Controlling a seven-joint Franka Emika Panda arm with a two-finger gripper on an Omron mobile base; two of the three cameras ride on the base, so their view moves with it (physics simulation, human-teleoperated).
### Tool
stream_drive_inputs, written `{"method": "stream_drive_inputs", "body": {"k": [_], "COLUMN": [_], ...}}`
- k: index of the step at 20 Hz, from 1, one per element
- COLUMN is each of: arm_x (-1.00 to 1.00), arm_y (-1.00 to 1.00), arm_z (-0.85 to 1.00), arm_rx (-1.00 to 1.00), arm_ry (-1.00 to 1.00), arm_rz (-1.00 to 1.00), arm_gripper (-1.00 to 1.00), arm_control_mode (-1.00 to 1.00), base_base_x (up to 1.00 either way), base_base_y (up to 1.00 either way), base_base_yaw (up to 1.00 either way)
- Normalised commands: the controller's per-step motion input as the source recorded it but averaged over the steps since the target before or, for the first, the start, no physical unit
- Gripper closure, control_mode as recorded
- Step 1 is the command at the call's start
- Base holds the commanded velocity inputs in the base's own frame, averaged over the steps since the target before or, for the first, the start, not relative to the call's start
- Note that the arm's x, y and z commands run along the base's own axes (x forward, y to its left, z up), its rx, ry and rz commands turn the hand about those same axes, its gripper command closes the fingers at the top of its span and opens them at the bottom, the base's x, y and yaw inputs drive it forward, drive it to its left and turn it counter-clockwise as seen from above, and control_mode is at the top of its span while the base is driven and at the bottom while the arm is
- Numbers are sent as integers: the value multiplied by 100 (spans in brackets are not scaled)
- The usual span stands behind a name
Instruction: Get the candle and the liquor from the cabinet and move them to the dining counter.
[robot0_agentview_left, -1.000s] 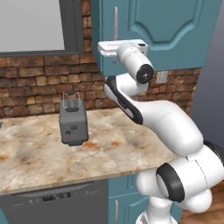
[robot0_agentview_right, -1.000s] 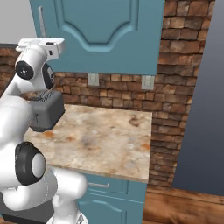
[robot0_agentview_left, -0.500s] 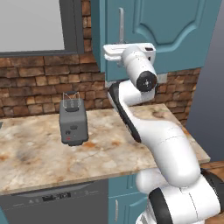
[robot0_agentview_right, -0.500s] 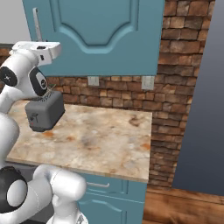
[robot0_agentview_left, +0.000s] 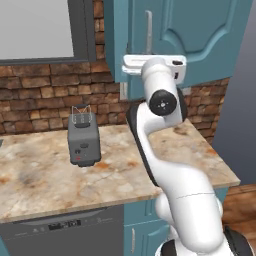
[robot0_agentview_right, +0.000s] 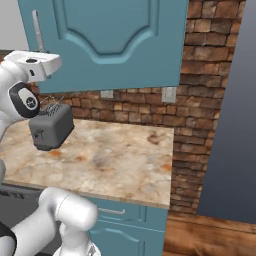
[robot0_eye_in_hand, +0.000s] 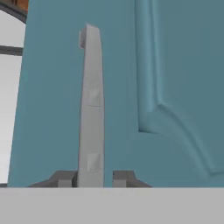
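The teal cabinet (robot0_agentview_left: 200, 30) hangs above the counter, and its raised-panel door (robot0_agentview_right: 115, 35) stands slightly ajar. A slim silver bar handle (robot0_eye_in_hand: 92, 100) runs up the door's left side. My gripper (robot0_eye_in_hand: 94, 178) is shut on the lower end of that handle, one dark fingertip on each side. In the left base view the gripper (robot0_agentview_left: 148, 54) is raised to the handle (robot0_agentview_left: 148, 30) just above the white hand. The candle and the liquor are hidden behind the door. The dining counter is out of view.
A dark grey toaster (robot0_agentview_left: 82, 139) stands on the beige marbled counter (robot0_agentview_left: 40, 175) below and left of the cabinet, over a dishwasher (robot0_agentview_left: 65, 230). A brick wall (robot0_agentview_right: 200, 75) backs the counter. A tall grey panel (robot0_agentview_left: 242, 100) bounds the right side.
The hand has shifted right and a little lower with the handle, and the door's left edge has swung out slightly. The elbow has dropped. The toaster has stayed put.
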Motion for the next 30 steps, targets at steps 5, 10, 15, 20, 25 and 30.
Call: {"method": "stream_drive_inputs", "body": {"k": [5,10,15,20,25,30], "arm_x": [-58,-64,-63,-60,-53,-30], "arm_y": [-45,-53,-54,-56,-56,-50], "arm_z": [2,2,3,3,6,5], "arm_rx": [0,0,0,0,0,0], "arm_ry": [3,3,2,5,9,4], "arm_rz": [-14,-15,-14,-13,-15,-5], "arm_gripper": [100,100,100,100,100,100], "arm_control_mode": [-100,-100,-100,-100,-100,-100], "base_base_x": [0,0,0,0,0,0], "base_base_y": [0,0,0,0,0,0], "base_base_yaw": [0,0,0,0,0,0]}}
